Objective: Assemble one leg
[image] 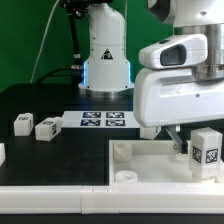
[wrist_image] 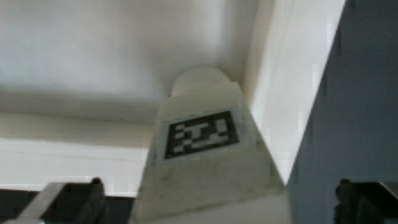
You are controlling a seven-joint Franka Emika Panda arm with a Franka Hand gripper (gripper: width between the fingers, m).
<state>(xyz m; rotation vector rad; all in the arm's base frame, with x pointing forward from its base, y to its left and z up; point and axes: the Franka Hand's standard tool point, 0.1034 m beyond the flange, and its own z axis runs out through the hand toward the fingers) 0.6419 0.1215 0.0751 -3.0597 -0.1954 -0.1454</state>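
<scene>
One leg (image: 206, 150), a white block with a square tag, stands upright on the right part of the large white tray-like piece (image: 140, 165). My gripper (image: 196, 147) is down around it; one finger (image: 180, 142) shows on the exterior view's left of the leg and the other is hidden. In the wrist view the leg (wrist_image: 205, 135) runs between the two dark fingertips (wrist_image: 80, 198), which stand wide apart with a gap on each side of it. The gripper (wrist_image: 222, 202) is open. The tray-like piece shows in the wrist view behind the leg (wrist_image: 71, 70) and to its left.
Two more legs (image: 22, 123) (image: 47, 127) lie on the black table at the exterior view's left, and a third (image: 2, 153) shows at the left edge. The marker board (image: 103, 120) lies in front of the robot base (image: 105, 60).
</scene>
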